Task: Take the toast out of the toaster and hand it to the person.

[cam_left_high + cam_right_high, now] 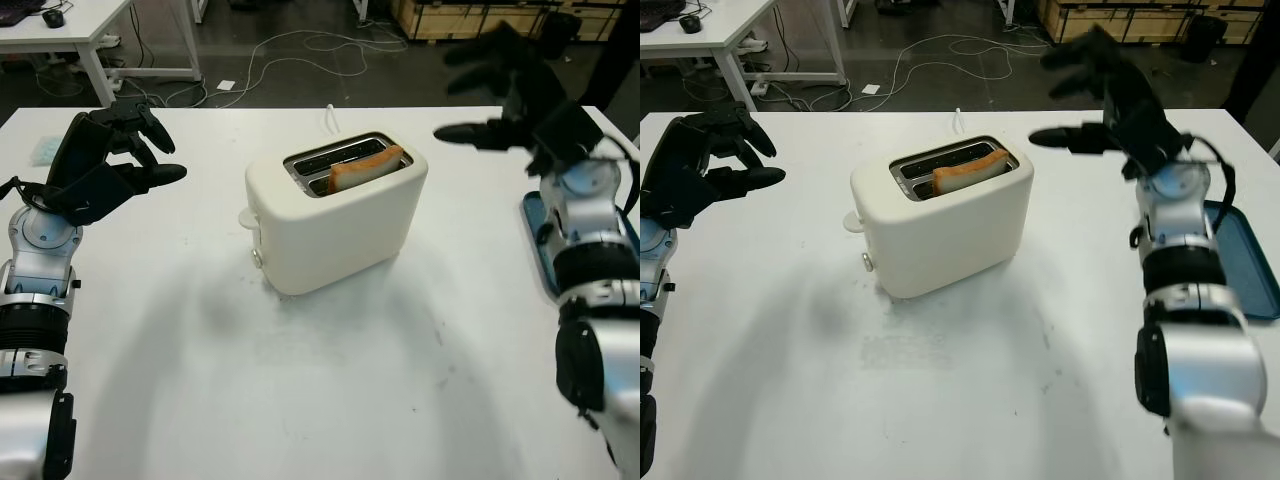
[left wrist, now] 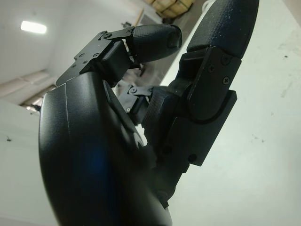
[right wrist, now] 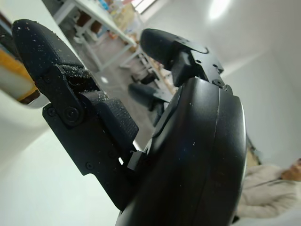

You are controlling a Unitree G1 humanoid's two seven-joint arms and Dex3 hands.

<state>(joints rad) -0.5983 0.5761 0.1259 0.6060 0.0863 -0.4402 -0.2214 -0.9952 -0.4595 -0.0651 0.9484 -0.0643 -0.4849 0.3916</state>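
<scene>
The far slot of the cream toaster (image 1: 335, 215) is dark inside, and whether it holds anything cannot be made out. The near slot holds the toast (image 1: 366, 166), a browned slice standing up out of the opening and leaning a little, its lower part sunk out of sight in the slot. The toaster stands at the middle of the white table (image 1: 330, 400), with a lever knob showing at its 9 o'clock end.

At 3 o'clock from the toaster, a blue tray (image 1: 1247, 262) lies at the table's edge; the right forearm covers much of it, and what it carries cannot be seen.

The right hand (image 1: 505, 95) hangs in the air at about 2 o'clock from the toaster, apart from it, open and gripping nothing. In the right wrist view a pale-jacketed person (image 3: 268, 195) shows in the corner, mostly cut off by the hand's shell.

The left hand (image 1: 110, 160) is raised above the table at 9 o'clock from the toaster, well apart from it, fingers loosely bent around nothing.

Cables (image 1: 290, 50) trail over the floor beyond the table at 12 o'clock.
</scene>
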